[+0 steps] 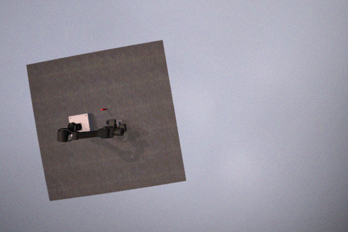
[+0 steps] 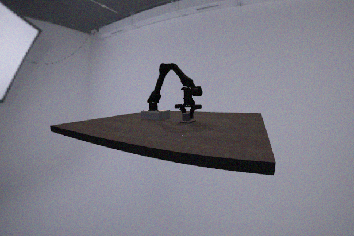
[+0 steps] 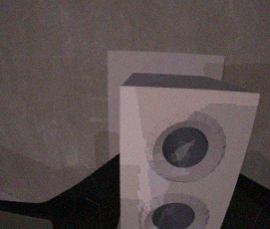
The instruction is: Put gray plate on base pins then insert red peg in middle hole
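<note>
The gray plate (image 2: 186,116) (image 3: 134,114) is a thick block with round holes. Two holes show in the wrist view, the lower one cut by the frame edge. My gripper (image 2: 187,116) (image 3: 163,159) is shut on the plate, a finger on each side. The flat square base (image 2: 184,122) (image 3: 161,62) lies directly below. In the exterior view the plate is very low over the base. No gap or pins show, and I cannot tell whether the plate lies flat on it. The red peg (image 1: 104,109) stands upright on the table, apart from the arm; it does not show in the other views.
The arm's pale mounting block (image 1: 85,121) (image 2: 154,115) stands on the brown table (image 1: 99,84) (image 2: 224,143), left of the base. The arm arches from it over to the base. The peg stands between the block and gripper in left-right position, farther up in the top view.
</note>
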`<state>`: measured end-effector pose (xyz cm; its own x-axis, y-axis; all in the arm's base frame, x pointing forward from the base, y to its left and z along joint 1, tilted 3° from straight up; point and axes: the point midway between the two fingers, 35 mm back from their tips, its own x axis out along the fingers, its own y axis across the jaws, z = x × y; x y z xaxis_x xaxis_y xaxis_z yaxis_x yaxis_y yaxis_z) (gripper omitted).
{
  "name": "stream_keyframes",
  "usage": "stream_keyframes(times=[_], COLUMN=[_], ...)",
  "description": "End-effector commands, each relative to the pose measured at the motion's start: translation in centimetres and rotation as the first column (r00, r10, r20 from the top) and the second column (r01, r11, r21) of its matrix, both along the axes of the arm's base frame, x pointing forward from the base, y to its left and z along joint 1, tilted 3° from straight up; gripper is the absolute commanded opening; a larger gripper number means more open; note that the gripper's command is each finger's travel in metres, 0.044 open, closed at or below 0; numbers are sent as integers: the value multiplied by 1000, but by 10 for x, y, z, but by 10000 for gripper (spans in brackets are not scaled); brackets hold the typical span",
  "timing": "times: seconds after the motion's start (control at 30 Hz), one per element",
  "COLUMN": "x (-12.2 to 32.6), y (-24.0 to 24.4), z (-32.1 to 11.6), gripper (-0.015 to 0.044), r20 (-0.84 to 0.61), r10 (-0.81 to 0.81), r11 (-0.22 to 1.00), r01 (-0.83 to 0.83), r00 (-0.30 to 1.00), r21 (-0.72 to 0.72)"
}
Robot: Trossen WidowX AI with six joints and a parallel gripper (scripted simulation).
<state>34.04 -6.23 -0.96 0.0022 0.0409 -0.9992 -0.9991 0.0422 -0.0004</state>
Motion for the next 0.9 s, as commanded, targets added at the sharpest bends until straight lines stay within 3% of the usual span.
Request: stream_keyframes(times=[0.0,0.57,0.73,0.87], x=[0,0,1,7], y=[0,0,0,-4], z=[1,1,3,61], gripper=[0,440,440,440], r20=[1,1,2,11], r10=[0,0,0,0], r11=[1000,1000,1000,1000], r01=[0,0,0,0], r00=[1000,1000,1000,1000], r21=[0,0,0,-4])
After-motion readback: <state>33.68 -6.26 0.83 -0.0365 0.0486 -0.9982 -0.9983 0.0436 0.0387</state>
